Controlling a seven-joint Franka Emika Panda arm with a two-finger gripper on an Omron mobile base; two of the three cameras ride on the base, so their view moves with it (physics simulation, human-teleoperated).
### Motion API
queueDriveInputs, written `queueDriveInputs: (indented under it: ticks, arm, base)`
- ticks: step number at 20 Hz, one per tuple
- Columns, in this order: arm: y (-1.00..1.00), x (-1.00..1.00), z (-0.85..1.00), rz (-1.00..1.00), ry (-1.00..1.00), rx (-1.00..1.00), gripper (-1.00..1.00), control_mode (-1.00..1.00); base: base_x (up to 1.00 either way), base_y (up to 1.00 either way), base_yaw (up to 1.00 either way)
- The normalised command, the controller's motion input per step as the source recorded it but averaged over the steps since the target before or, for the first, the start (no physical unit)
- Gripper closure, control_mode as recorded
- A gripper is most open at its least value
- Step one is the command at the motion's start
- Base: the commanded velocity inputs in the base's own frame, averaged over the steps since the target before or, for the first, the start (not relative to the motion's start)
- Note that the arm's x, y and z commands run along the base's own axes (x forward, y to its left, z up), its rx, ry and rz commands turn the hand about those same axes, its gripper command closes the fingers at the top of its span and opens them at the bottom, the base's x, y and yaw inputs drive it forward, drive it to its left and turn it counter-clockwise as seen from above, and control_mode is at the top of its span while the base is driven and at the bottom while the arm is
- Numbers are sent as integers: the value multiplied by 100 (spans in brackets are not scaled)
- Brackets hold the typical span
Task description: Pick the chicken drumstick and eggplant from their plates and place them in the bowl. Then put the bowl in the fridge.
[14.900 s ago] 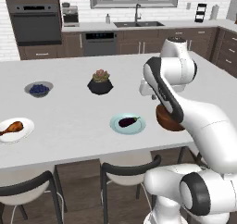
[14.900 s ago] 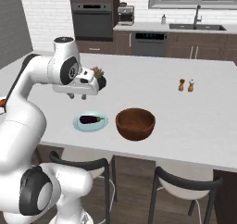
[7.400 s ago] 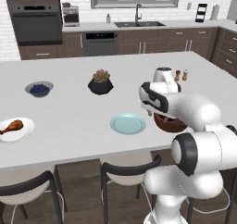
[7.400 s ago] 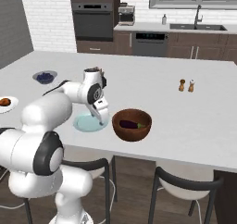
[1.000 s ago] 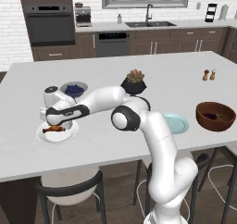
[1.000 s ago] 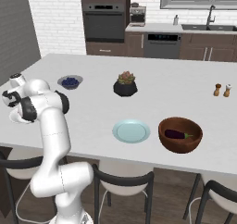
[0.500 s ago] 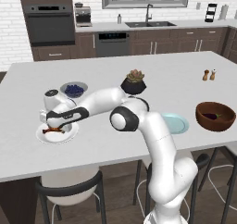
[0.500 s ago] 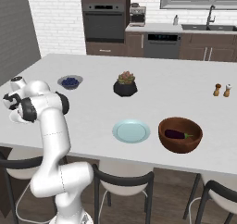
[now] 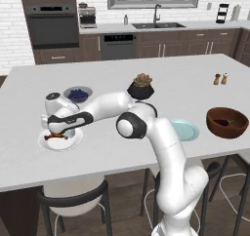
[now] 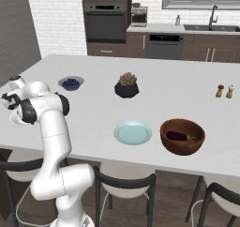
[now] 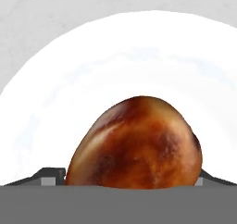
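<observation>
In the hand view the plump end of the orange-brown roasted chicken drumstick (image 11: 136, 144) swells up so close that its thin bone end is cut off at the bottom, and only slivers of the dark fingertips (image 11: 47, 176) peek out on either side of it. From the left base view the two-finger gripper (image 9: 57, 131) is down over the round white plate (image 9: 52, 143) near the counter's front left, and the white arm hides most of the drumstick, leaving just a small brown patch. The jaws stand wide on both sides of the meat, but whether they press on it cannot be told. The drumstick's skin is glossy, mottled dark brown and amber. Well apart to the right, the small dark purple eggplant (image 10: 179, 136) lies inside the large reddish-brown wooden bowl (image 10: 169, 142), just beside the bare pale blue plate (image 10: 133, 132).
</observation>
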Motion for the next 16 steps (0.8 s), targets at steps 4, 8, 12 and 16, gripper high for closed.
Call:
queueDriveInputs:
  ticks: [4, 8, 12, 16]
  arm:
    - [-30, -49, 64, 1, 0, 0, 100, -100]
    - [-60, -74, 68, 0, 0, 0, 100, -100]
    - [-98, -96, 25, 0, 0, 0, 100, -100]
    - [-100, -87, 7, 0, 0, 2, 100, -100]
  base:
    - [0, 0, 0]
    - [0, 0, 0]
    - [0, 0, 0]
    - [0, 0, 0]
